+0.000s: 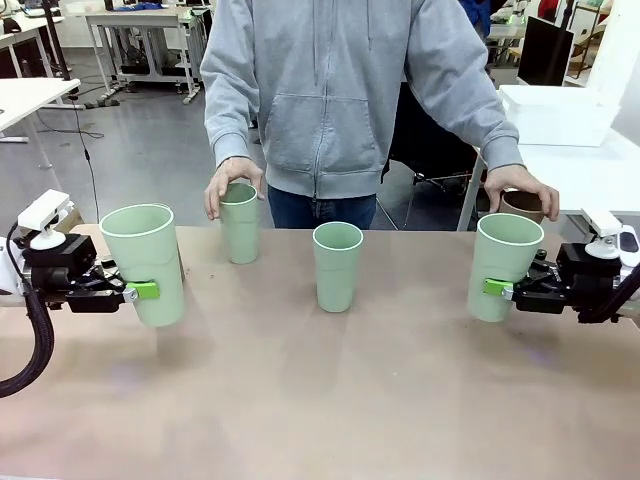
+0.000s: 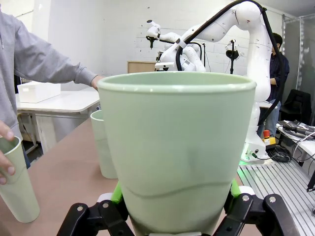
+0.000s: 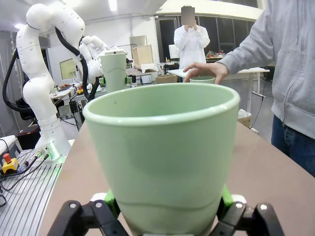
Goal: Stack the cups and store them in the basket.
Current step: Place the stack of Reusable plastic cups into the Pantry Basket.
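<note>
Over the table (image 1: 320,400), left and right end effectors (image 1: 148,291) (image 1: 499,288) grip mint cups (image 1: 145,250) (image 1: 508,255).

left claw (image 2: 175,192) | clamped on mint cup (image 2: 177,147) | person's hand (image 2: 5,169) on second cup (image 2: 19,194)

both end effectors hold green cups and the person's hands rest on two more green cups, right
No: in the front view one hand rests on a brown cup, the other hand on a green cup. The rest is right.
</note>
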Motion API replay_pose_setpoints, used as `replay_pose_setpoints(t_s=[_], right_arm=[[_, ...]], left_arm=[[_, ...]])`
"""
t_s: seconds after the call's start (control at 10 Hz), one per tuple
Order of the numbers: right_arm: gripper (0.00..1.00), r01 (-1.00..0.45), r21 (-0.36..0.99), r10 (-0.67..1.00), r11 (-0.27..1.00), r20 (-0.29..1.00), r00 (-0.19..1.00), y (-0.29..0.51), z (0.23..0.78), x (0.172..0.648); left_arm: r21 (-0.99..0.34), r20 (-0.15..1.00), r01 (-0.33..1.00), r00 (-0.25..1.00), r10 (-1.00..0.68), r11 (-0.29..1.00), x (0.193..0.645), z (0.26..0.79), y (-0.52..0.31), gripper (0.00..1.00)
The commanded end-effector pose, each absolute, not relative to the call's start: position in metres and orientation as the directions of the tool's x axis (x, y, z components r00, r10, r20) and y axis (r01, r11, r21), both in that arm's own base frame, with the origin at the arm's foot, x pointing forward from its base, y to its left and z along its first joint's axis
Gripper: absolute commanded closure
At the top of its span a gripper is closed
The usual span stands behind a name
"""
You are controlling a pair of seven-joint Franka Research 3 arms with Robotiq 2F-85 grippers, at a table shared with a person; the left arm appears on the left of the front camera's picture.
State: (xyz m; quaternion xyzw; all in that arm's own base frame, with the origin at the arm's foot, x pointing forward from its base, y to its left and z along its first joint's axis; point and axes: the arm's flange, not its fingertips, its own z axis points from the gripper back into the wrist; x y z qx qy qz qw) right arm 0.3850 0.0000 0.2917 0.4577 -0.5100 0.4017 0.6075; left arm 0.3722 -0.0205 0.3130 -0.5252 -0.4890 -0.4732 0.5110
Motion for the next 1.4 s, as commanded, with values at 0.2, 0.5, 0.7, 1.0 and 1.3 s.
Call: replay_pose_setpoints(t_s=[0.2,0.5,0.7,1.0,1.3], right_arm=[[0.14,-0.956,0.137,0.021,0.26,0.989,0.148,0.0006,0.2932,0.3855],[0.14,-0.956,0.137,0.021,0.26,0.989,0.148,0.0006,0.2932,0.3855],[0.14,-0.956,0.137,0.021,0.26,0.989,0.148,0.0006,0.2932,0.3855],[0.14,-0.956,0.137,0.021,0.26,0.989,0.148,0.0006,0.2932,0.3855],[0.14,-0.956,0.137,0.021,0.26,0.989,0.148,0.0006,0.2932,0.3855]], left_arm=[[-0.071,0.997,0.997,0.071,0.032,-0.002,0.3713,0.3142,-0.0211,0.15],[-0.071,0.997,0.997,0.071,0.032,-0.002,0.3713,0.3142,-0.0211,0.15],[-0.071,0.997,0.997,0.071,0.032,-0.002,0.3713,0.3142,-0.0211,0.15],[-0.071,0.997,0.997,0.071,0.032,-0.002,0.3713,0.3142,-0.0211,0.15],[-0.071,0.997,0.997,0.071,0.032,-0.002,0.3713,0.3142,-0.0211,0.15]])
